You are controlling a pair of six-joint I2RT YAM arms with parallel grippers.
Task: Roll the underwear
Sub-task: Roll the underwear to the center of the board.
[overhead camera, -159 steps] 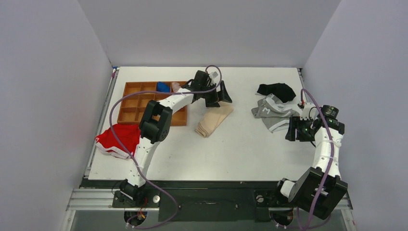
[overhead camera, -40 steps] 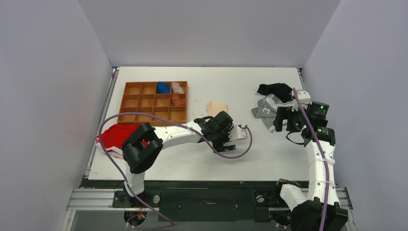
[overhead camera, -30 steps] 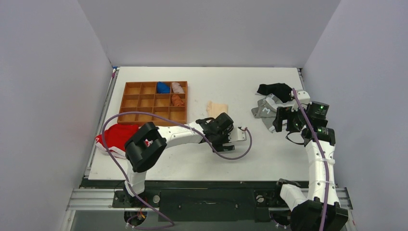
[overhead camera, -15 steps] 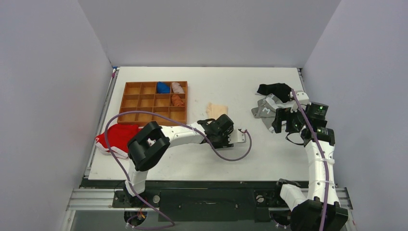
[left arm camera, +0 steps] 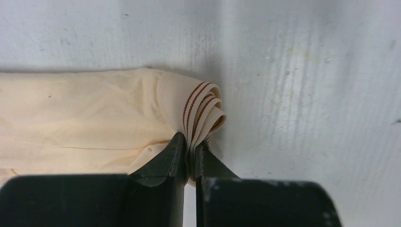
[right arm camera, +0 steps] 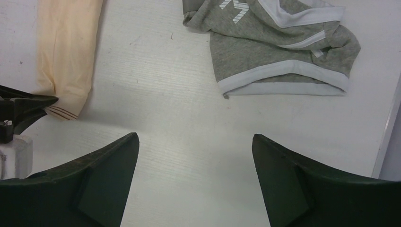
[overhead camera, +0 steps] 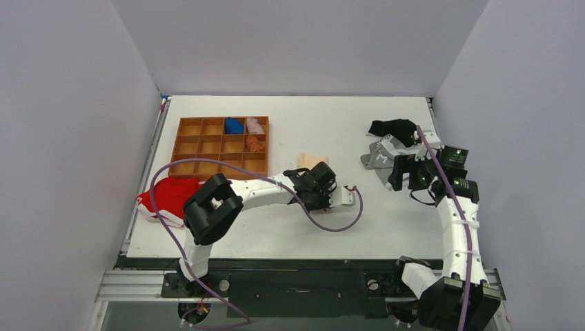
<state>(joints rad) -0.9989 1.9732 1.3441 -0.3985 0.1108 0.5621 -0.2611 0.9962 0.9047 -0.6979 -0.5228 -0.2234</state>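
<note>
The underwear (left arm camera: 85, 118) shows only its first turns rolled, that end pinched in the closed left tool (left arm camera: 190, 158); most lies flat.

A: By what is the white tabletop (overhead camera: 386, 231) enclosed?
B: By a plain pale back wall (overhead camera: 296, 41), left wall (overhead camera: 62, 172) and right wall (overhead camera: 531, 138).
A: And the near edge?
B: A metal frame (overhead camera: 303, 284) is seen there.
</note>
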